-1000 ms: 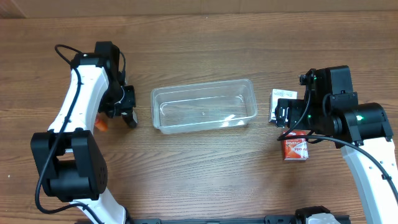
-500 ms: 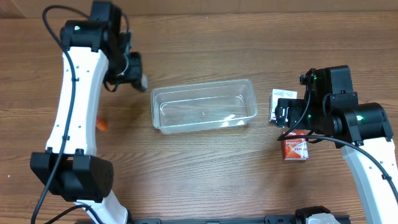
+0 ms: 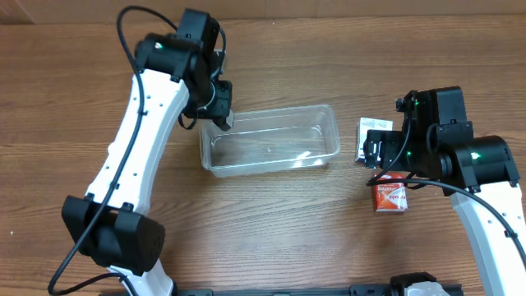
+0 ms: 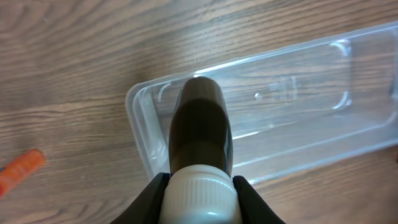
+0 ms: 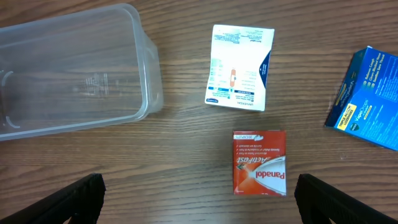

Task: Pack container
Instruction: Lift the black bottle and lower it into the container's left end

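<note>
The clear plastic container (image 3: 271,138) lies in the middle of the table and holds nothing; it also shows in the left wrist view (image 4: 280,106) and the right wrist view (image 5: 68,68). My left gripper (image 3: 220,115) is shut on a dark bottle with a white cap (image 4: 199,149) and holds it over the container's left end. My right gripper (image 5: 196,199) is open and empty, above a red Panadol box (image 5: 259,163) to the right of the container. A white box (image 5: 239,67) lies beyond the red one.
A blue box (image 5: 367,99) lies at the far right in the right wrist view. A small orange item (image 4: 22,171) lies on the wood left of the container. The red box (image 3: 392,196) and white box (image 3: 370,131) show beside the right arm in the overhead view.
My left arm lifted the bottle from the table's left side and swung it right, up to the container's left end. The right arm has not moved.
</note>
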Robot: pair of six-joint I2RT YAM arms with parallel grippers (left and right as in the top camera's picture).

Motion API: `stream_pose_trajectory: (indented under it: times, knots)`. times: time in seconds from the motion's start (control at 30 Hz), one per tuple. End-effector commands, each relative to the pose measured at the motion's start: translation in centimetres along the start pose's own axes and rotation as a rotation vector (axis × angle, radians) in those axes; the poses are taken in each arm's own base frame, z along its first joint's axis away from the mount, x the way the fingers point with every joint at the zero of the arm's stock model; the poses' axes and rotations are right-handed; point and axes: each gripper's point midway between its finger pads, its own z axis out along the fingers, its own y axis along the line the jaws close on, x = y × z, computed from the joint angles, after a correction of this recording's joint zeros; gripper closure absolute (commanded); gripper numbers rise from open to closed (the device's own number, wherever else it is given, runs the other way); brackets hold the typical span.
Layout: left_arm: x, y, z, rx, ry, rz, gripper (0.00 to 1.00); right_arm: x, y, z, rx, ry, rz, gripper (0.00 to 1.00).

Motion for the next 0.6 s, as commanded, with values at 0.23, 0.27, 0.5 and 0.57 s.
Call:
stream_pose_trajectory:
  times: [0.23,0.27,0.5,0.57]
  knots:
    - [2.3,1.7,6.9,-0.051,0.088,-0.065,0.9,-1.1,0.1,-1.1,-0.001,-0.05,0.001,0.0]
    - [2.2,2.0,7.3,-0.071,0.083,-0.075,0.89,-1.1,0.1,-1.1,-0.001,-0.05,0.001,0.0]
    - [1.0,3.9,8.5,-0.173,0.032,-0.103,0.88,-1.1,0.1,-1.1,-0.001,-0.05,0.001,0.0]
    - [0.8,4.4,8.6,-0.204,0.024,-0.121,0.88,-1.1,0.1,-1.1,-0.001,-0.05,0.001,0.0]
